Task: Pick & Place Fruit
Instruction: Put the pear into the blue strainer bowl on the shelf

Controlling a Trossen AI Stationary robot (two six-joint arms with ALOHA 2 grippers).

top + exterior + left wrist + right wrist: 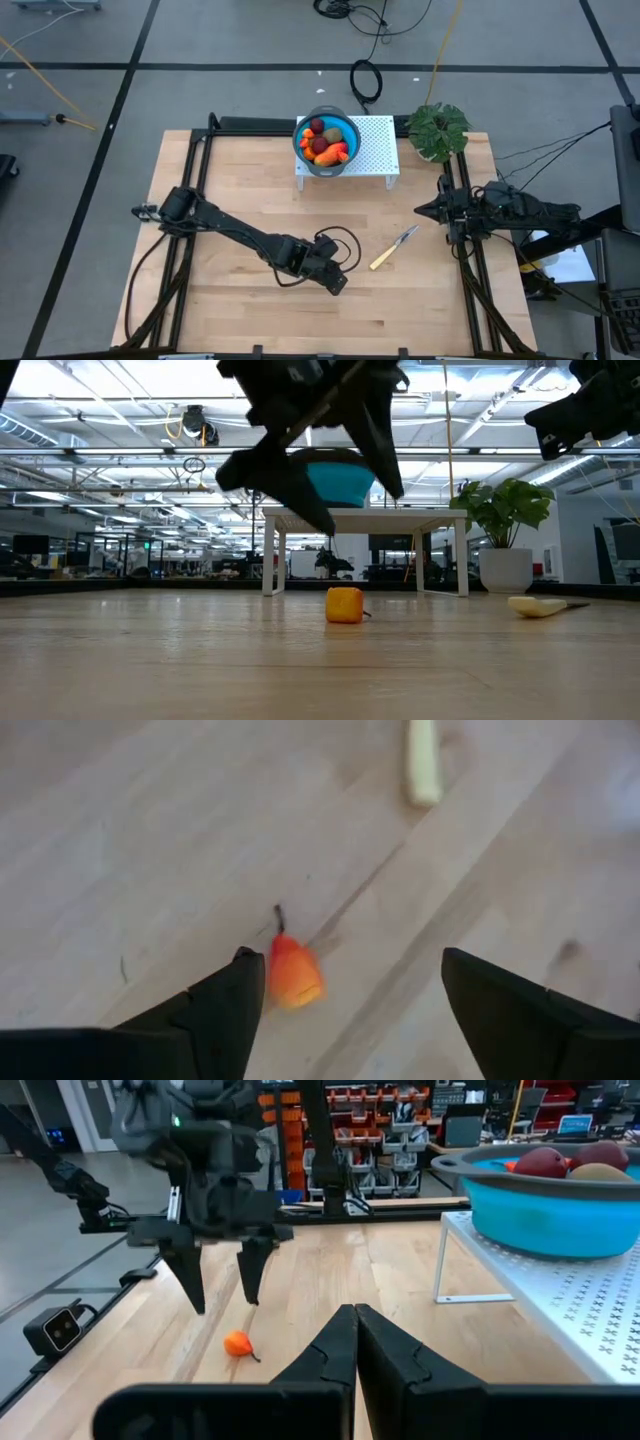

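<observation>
Fingers (225,1010) of the left gripper (345,1010) stand spread wide and hold nothing; they hang well above the worktop (240,190), and a small orange fruit (293,973) lies on the wood between them, close to one finger and apart from the other. In the low view this orange fruit (344,604) sits alone on the boards under the raised left gripper (330,490); the right wrist view shows it (238,1343) below the two pointed tips (255,1275). From above, the left gripper (335,278) is near the worktop's middle, towards the front edge, with a knife (393,248) near it on the right. Farther back, a blue bowl (300,143) stands on a white perforated stand (375,145) and holds the other fruits (326,141), red, brownish and orange. A potted plant (438,130) stands just beside the stand at the back right corner. The right gripper (355,1330) is clenched on nothing and waits raised at the worktop's right edge (428,209).
</observation>
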